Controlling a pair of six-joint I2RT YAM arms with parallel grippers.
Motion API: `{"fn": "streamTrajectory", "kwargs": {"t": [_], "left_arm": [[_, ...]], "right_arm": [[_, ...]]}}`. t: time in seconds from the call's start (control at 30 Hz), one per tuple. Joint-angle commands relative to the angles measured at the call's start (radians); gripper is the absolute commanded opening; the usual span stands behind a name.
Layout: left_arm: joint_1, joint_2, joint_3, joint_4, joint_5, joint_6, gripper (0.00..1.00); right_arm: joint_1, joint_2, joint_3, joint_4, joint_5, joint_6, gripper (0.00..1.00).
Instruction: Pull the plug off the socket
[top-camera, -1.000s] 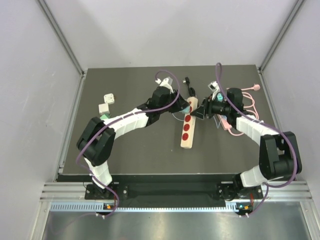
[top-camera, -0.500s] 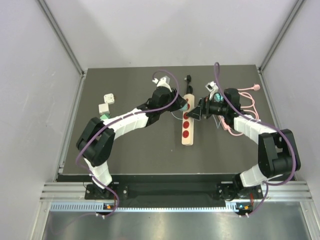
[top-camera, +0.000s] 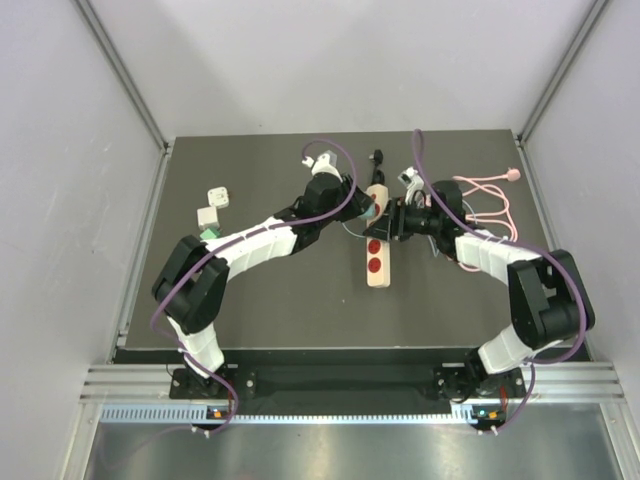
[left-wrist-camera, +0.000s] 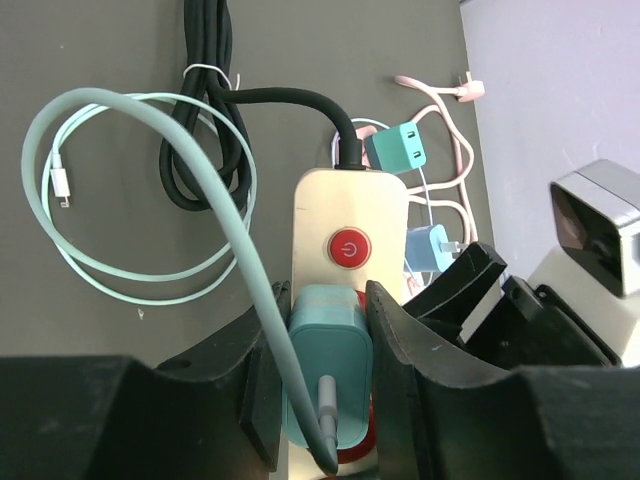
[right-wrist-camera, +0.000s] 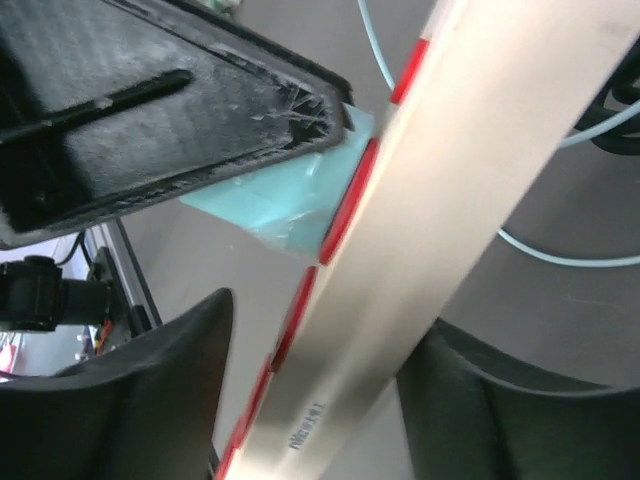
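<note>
Dark table, left gripper clamping plug

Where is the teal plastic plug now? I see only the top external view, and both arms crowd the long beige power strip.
Observer: The left wrist view shows the teal plastic plug seated in the long beige power strip, next to the round red button.
Operator: Is the left claw on it?
Observer: Yes, the left claw has one finger against each side of it.
Operator: And the right claw?
Observer: In its wrist view the strip runs through the right claw; clamped or not, I cannot tell.
</note>
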Motion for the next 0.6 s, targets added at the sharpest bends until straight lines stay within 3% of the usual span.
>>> {"fn": "streamTrajectory", "kwargs": {"t": [0.0,0.2,0.27,0.4,0.47,0.5,0.57], "left_arm": [[-0.010,-0.059,0.072,0.183,-0.006,-0.034,0.00],[-0.013,-0.056,0.073,0.219,0.030,-0.046,0.00],[-0.015,-0.056,0.065,0.229,0.045,-0.052,0.00],[-0.013,-0.062,0.053,0.245,0.108,-0.067,0.02],[-0.015,-0.067,0.038,0.242,0.128,-0.087,0.12],[-0.013,-0.070,0.032,0.242,0.132,-0.093,0.25],[-0.015,-0.071,0.027,0.213,0.139,-0.101,0.35]], "right_arm": [[0.012,0.022,0.030,0.034,0.023,0.032,0.57],[0.009,0.048,0.046,0.029,-0.011,0.066,0.21],[0.005,0.045,0.049,0.029,-0.020,0.067,0.02],[-0.015,0.025,0.033,0.046,-0.008,0.066,0.00],[-0.033,0.008,0.016,0.063,0.006,0.073,0.00],[-0.040,0.001,0.006,0.070,0.009,0.072,0.00],[-0.052,-0.013,0.003,0.080,0.015,0.070,0.00]]}}
